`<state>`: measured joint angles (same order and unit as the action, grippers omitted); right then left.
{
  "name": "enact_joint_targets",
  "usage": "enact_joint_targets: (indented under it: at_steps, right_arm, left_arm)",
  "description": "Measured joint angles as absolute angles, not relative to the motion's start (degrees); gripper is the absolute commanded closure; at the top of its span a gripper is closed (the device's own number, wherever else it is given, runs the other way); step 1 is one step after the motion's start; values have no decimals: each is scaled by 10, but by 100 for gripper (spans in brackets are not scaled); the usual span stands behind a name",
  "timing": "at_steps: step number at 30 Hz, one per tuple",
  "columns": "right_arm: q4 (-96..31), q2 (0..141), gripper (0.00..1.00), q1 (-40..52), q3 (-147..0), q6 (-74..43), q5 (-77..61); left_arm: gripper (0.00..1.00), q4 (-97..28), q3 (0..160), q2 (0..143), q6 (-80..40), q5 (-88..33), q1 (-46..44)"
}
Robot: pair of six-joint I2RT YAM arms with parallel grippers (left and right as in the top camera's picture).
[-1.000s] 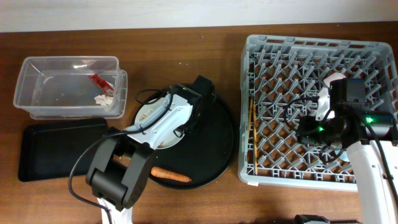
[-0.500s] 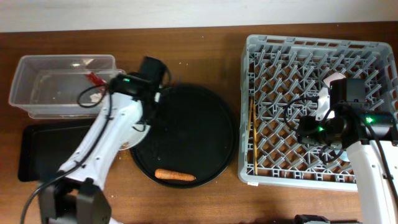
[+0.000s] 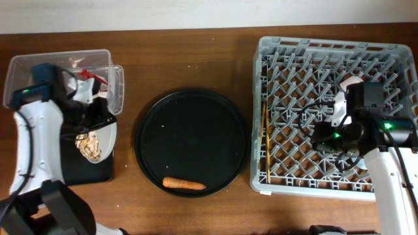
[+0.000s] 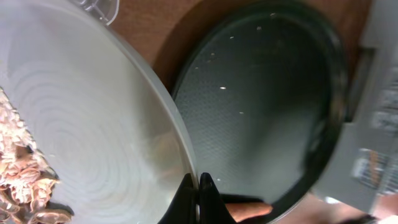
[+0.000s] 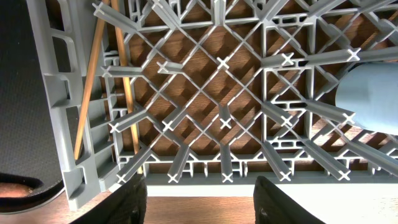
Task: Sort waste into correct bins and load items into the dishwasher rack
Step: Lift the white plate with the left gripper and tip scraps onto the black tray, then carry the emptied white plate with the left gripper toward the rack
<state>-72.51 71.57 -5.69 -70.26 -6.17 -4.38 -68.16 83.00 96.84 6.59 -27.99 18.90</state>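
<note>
Presently, by status.

Done: snack wrapper [image 3: 95,79] lodged in clear tub [image 3: 65,55]. Chopsticks [image 3: 264,140] laid along left edge of dishwasher rack [image 3: 326,44]. Light-blue cup [image 5: 373,93] among the pegs at the rack's right side (seen from the right wrist view; partly hidden under the arm from overhead).

In hand: plate [image 4: 93,124], tipped steeply over shallow black tray [image 3: 91,171], with food scraps [image 4: 18,180] heaped at its low edge. Judged on the point of sliding off; none seen on the tray as yet.

Outstanding: carrot [image 3: 184,184], lying at near edge of round black tray [image 3: 191,124], well apart from both bins. Plate due for the rack once emptied.

Not accounted for: tissue, not told apart from the arm's white parts over the tub; bowl, not made out in any view.

Left gripper [image 4: 198,186]: pinched tight on the plate rim, one finger each side of the edge. Arm reaching to the table's left, wrist rolled to tilt the plate.

Right gripper [image 5: 202,196]: about half open, nothing between. Hangs over the near-left part of the rack above bare pegs, touching nothing visible.

Overall: reckoned past halfway.
</note>
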Motion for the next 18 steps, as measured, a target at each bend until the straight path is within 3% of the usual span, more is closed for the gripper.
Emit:
enact_joint_targets:
  at_steps: [5, 18]
  right_arm:
    - [-725, 716, 45, -57, -703, -62, -44]
    - [-723, 716, 45, -57, -703, -62, -44]
  left_arm:
    - [100, -708, 830, 968, 105, -378, 280]
    - [100, -722, 763, 968, 187, -603, 416]
